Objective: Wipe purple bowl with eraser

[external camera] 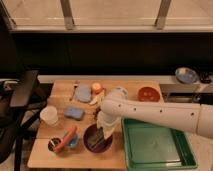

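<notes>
1 arm, white and reaching in from the right edge of the view, ends in a gripper (103, 131) lowered into the purple bowl (96, 140), which sits on the wooden tabletop (60, 92) close to its front edge, just left of the green tray (156, 159). A dark shape at the gripper tip, inside the bowl, is judged to be the eraser (101, 136); whether the claw is clamped on it, or stands apart, cannot be told from this view.

Nearby objects: 2 light blue sponges, 1 toward the back edge (83, 93) and 1 at mid-table (73, 112); a white cup (49, 115) near the left edge; an orange-red stick-shaped object (66, 138) lying across a small dish at the front-left corner, just beside the bowl; an orange-red bowl (149, 93) at the back-right corner.

Risks, as judgement:
- The bowl is light and unrestrained. Sideways wiping force could slide it toward the front edge, against the tray, or into the stick-shaped object.
- Pressure on 1 side of the rim could tip the bowl.
- A loose hold could leave the eraser behind in the bowl.
</notes>
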Available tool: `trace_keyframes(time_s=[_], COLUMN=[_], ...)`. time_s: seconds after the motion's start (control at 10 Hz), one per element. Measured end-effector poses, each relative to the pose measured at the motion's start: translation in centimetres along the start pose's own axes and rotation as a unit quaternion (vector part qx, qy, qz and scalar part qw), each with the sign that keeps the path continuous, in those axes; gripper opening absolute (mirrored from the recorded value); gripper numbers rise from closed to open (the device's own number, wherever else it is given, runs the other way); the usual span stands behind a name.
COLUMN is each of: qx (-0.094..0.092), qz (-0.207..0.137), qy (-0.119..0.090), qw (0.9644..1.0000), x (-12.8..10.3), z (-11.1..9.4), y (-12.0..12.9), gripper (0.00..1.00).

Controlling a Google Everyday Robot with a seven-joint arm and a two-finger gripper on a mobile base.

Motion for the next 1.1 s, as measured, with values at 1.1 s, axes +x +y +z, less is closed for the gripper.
trace_keyframes(time_s=[1.1], qx=[-0.012], qz=[-0.046], qy=[0.006], qw=[0.9988], x=[-3.2], z=[0.1], y=[-1.4], gripper=[0.0])
